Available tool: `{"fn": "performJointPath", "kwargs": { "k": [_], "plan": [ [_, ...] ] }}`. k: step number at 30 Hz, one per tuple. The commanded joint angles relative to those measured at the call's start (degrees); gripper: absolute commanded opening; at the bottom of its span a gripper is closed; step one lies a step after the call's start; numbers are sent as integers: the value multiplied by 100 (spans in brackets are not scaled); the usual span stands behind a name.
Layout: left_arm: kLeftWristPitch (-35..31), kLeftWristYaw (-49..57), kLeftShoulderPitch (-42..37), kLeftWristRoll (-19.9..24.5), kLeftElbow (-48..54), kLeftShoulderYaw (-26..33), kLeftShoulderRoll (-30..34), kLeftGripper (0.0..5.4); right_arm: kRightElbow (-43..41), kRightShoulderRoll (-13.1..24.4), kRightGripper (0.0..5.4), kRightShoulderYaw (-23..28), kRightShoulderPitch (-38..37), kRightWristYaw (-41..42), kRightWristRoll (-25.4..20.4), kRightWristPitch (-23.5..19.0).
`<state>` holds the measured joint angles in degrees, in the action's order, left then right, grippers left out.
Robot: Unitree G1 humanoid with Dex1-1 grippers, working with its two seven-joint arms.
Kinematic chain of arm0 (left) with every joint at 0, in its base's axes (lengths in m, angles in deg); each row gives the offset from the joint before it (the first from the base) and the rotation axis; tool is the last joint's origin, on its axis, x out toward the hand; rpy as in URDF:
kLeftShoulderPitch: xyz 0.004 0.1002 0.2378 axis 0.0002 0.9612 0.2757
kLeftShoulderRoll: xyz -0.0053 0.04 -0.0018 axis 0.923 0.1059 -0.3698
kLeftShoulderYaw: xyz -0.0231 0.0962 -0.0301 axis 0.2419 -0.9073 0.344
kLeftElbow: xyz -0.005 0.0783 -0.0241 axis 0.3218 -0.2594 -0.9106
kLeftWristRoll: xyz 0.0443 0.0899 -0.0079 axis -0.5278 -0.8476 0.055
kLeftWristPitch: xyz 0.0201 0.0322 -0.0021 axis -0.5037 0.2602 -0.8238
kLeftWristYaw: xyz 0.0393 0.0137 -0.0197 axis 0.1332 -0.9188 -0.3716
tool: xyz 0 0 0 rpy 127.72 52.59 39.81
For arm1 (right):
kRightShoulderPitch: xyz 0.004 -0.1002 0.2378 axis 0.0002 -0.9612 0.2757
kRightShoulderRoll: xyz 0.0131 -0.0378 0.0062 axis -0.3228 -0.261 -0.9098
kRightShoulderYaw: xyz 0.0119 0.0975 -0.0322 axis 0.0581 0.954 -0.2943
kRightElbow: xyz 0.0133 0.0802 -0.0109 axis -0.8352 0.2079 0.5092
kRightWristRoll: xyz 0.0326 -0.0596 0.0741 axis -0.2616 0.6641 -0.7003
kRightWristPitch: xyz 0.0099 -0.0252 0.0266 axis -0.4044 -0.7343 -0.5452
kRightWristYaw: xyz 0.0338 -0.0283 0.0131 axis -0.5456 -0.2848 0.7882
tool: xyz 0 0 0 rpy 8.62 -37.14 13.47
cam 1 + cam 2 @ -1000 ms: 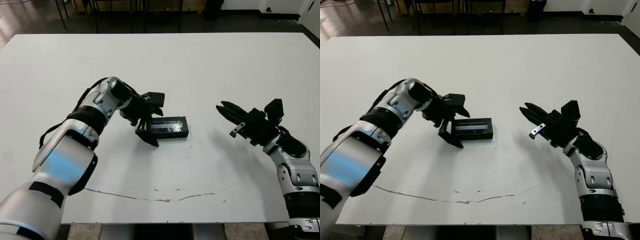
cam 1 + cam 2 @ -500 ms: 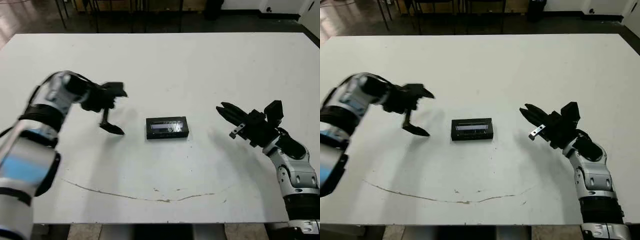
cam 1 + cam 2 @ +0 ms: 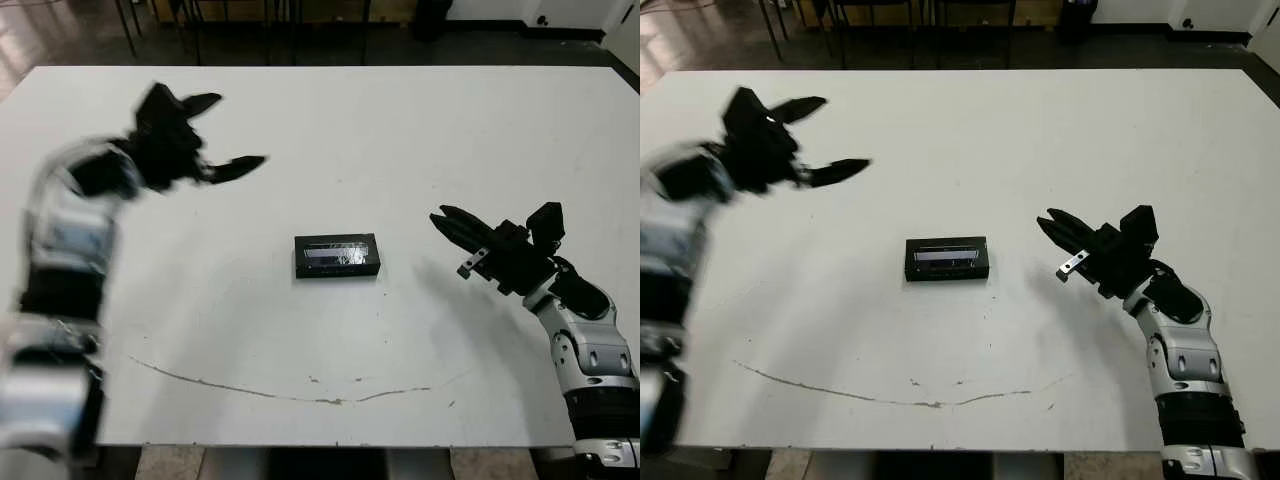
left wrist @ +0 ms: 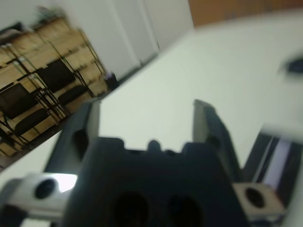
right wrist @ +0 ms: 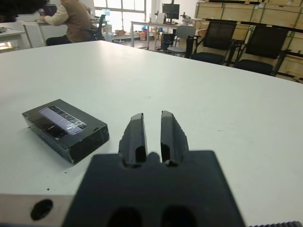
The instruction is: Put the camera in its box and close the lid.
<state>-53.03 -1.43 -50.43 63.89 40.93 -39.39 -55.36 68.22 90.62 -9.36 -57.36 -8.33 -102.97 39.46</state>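
The left gripper (image 3: 215, 135) has swung up and away toward the tabletop's (image 3: 400, 130) far left corner, fingers spread, empty. The closed box (image 3: 337, 256) lies mid-table, long axis left-to-right. The right gripper (image 3: 452, 222), nearly pinched shut, empty, hovers nearer.

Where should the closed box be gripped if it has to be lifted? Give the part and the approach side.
Grip the box across its two long side walls, near the middle, coming straight down from above. It lies flat on the table with its lid on, long axis left to right, so the narrow width probably suits the fingers best. The left gripper, open, seems ready; nothing crowds the box.
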Motion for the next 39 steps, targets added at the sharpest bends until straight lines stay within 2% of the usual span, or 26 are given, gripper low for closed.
{"fn": "performJointPath", "kwargs": {
  "k": [1,4,9,14,19,25,32,36,39],
  "plan": [
    [-841,398,412,-3,700,-447,-340,188,86,-129,0,95,-58,-113,-75,65],
    [-1100,690,466,-225,794,-914,-570,115,-43,-250,0,145,-138,-408,-14,182],
    [-1593,1183,377,-533,398,-1436,-983,2,-322,-284,0,149,-254,-810,93,129],
    [-1980,1424,395,-696,43,-1736,-1234,2,-458,-230,0,97,-314,-948,182,100],
    [-2053,1706,467,-856,-331,-1844,-1384,2,-481,-224,0,85,-312,-917,144,37],
    [-2339,1694,544,-1026,-616,-2070,-1303,2,-372,-238,0,110,-265,-767,19,74],
    [-2579,1268,865,-1071,-272,-2398,-954,2,-369,-233,0,103,-244,-733,-2,91],
    [-2981,1130,954,-1010,91,-2374,-772,2,-349,-225,0,102,-225,-710,15,83],
    [-2993,998,1107,-857,448,-2226,-641,2,-352,-227,0,91,-218,-713,46,111]
  ]
}}
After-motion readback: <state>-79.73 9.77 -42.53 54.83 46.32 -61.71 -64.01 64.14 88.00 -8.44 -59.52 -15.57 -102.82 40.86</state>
